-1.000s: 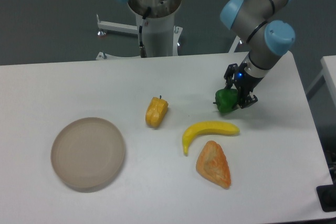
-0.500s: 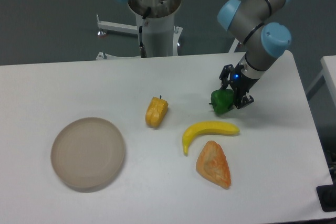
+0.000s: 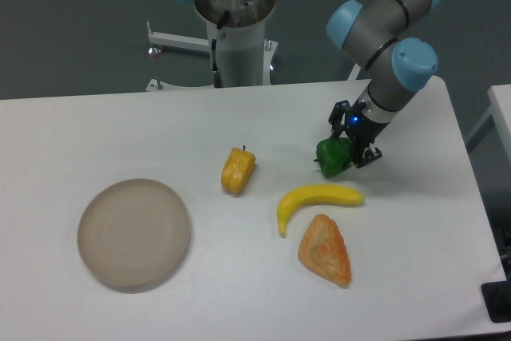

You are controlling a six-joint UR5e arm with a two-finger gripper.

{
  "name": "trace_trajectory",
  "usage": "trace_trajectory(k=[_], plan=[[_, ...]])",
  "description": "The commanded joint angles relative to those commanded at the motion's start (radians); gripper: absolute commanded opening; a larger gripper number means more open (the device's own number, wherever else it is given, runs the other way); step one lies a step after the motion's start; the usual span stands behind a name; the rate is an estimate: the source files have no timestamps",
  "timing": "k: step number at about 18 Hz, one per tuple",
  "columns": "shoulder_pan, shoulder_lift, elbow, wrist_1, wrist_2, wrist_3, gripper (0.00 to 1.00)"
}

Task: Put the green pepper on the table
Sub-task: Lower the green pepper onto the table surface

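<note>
Green pepper [image 3: 331, 156] in fingers [image 3: 338, 112], white table [image 3: 415, 277], grey floor [image 3: 72, 21]

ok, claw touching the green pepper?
Touching. The fixed camera shows the claw closed on the green pepper, its fingers pressed against the pepper's right side.

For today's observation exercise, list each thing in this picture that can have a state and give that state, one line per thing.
gripper: shut on the green pepper, low over the table.
green pepper: held in the gripper; whether it touches the table cannot be told.
yellow pepper: lying on the table, free.
banana: lying flat on the table, free.
orange wedge-shaped food: lying flat on the table beside the banana.
plate: upright on the table, nothing in it.
table: bears all the items.
</note>
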Motion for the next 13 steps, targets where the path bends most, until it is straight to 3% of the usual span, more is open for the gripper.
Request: trace_trajectory(k=[9, 11, 13], plan=[[-0.006, -0.005, 0.002, 0.002, 0.003, -0.011, 0.46], [-0.006, -0.005, 0.003, 0.002, 0.003, -0.011, 0.58], [-0.006, -0.005, 0.003, 0.003, 0.003, -0.011, 0.8]])
